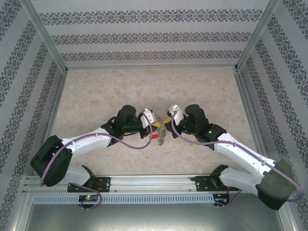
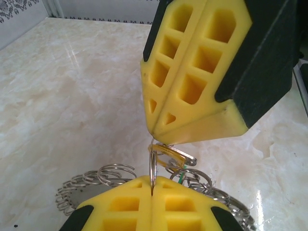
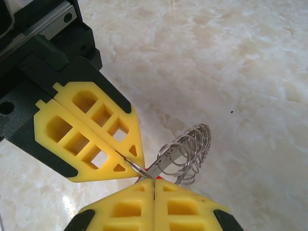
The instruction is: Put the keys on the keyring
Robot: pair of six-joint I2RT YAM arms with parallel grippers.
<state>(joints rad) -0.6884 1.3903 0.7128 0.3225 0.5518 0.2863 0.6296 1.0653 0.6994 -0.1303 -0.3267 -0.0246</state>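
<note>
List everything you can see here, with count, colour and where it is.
keyring: one, silvery, fringed with small links, table centre, between the grippers
keys: number unclear; yellow, red and green bits, among the links at the fingertips
table: one, beige marble pattern
walls: three, grey-and-white patterned, around the table
rail: one, aluminium, near edge
left gripper: one, yellow fingers, shut on a keyring link
right gripper: one, yellow fingers, shut, apparently on one of the keys
</note>
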